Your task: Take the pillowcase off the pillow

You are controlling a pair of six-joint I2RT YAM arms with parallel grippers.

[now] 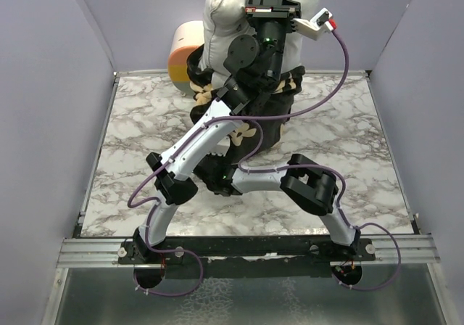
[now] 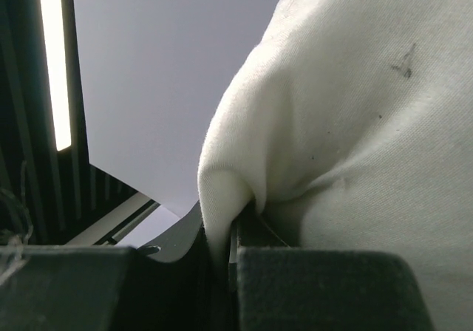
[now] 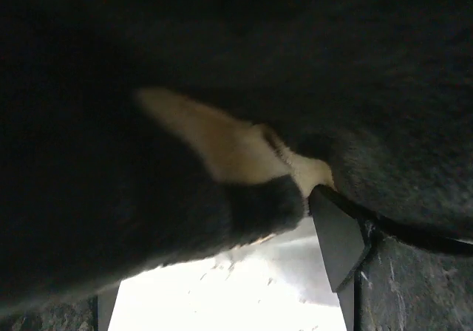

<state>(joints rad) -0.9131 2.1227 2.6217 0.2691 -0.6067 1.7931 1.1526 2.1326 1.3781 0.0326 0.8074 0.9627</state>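
Lavender walls (image 1: pixel 43 85) stand around a marble worktop (image 1: pixel 348 144), and at its far middle is the work. The pillowcase (image 1: pixel 272 129), black with tan motifs, lies bunched on the worktop, and its upper part seems to wrap the lower end of the pillow (image 1: pixel 225 13). The pillow is white and plump and is lifted upright above the case. My left gripper (image 2: pixel 230 227) is closed on a pinched fold of the pillow near its top, as the left wrist view shows clearly. My right gripper (image 1: pixel 212 174) is low at the near edge of the pillowcase. In its own view the dark fabric lies over the fingers (image 3: pixel 336 235), which stand apart, so I cannot tell if it really clamps the cloth. A cream-and-orange cylinder (image 1: pixel 181 53) lies just beside the pillow at the far left. I judge the case is mostly off but not free. The risks from here are these. The thin fold can slip out of the left gripper under the pillow's weight. If the right gripper has no true hold, the case will rise together with the pillow. A swing of the pillow to the left could also knock the cylinder.
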